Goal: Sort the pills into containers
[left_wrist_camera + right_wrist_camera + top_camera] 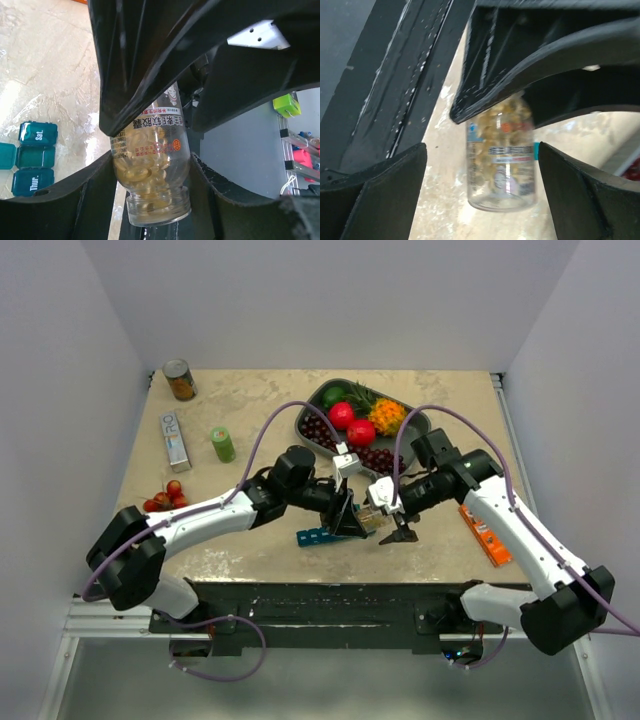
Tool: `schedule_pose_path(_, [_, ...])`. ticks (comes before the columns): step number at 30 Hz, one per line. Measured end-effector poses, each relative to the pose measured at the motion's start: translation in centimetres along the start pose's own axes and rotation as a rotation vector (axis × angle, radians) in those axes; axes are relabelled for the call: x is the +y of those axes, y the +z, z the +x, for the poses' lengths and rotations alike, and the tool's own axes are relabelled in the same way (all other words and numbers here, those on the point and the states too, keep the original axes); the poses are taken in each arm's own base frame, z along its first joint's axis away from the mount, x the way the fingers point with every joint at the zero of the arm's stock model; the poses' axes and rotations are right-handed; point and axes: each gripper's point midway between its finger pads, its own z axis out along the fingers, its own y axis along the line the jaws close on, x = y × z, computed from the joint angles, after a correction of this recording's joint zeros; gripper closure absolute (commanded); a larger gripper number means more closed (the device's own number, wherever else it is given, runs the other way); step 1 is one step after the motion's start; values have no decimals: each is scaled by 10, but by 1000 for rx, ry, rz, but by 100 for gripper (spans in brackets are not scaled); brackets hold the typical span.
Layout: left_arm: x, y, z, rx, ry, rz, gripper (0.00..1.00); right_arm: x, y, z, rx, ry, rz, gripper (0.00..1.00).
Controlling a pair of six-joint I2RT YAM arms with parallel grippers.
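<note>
The pills are tan-yellow capsules inside a small clear bottle (150, 170), also seen in the right wrist view (502, 160) and from above (368, 519). My left gripper (150, 160) is shut on the bottle, whose neck points toward the left wrist camera. My right gripper (482, 147) is open, its fingers standing either side of the bottle's base with a gap on the left. From above, the left gripper (350, 518) and the right gripper (392, 523) meet just above the teal pill organiser (320, 536). The organiser (34, 160) lies on the table, lids marked Sat. and Thur.
A grey fruit tray (420, 425) stands at the back. A green bottle (222, 444), a white box (175, 438), a can (180, 380) and tomatoes (165, 498) are on the left. An orange box (485, 533) lies on the right.
</note>
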Motion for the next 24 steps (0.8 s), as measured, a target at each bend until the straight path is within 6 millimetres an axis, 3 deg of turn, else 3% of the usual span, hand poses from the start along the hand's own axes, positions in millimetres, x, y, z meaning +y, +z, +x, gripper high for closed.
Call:
schedule_pose_path(5, [-3,-1,-1,1,-18,21,100,6,9,19,60,16,-16,22])
schedule_pose_path(10, [-7,-1,-7,-19,-28,47,100,-1,11,21,74,17,7,39])
schedule_pose_path(13, [-11,-2,-7,-20,-37,69,100,-4,11,19,69,25,21,63])
schedule_pose_path(14, [-12,-2,-6,-20,-38,73,100,-4,11,19,69,27,20,80])
schedule_pose_path(17, [-11,-3,-8,-26,-46,76,100,-4,11,18,61,45,24,90])
schedule_pose_path(18, [-11,-3,-8,-27,-51,78,92,-4,12,18,59,48,24,98])
schedule_pose_path(19, [-11,-4,-8,-30,-51,80,85,-4,12,17,53,51,24,100])
schedule_pose_path(24, [-11,-15,-14,-66,-66,76,39,-10,13,8,16,56,44,100])
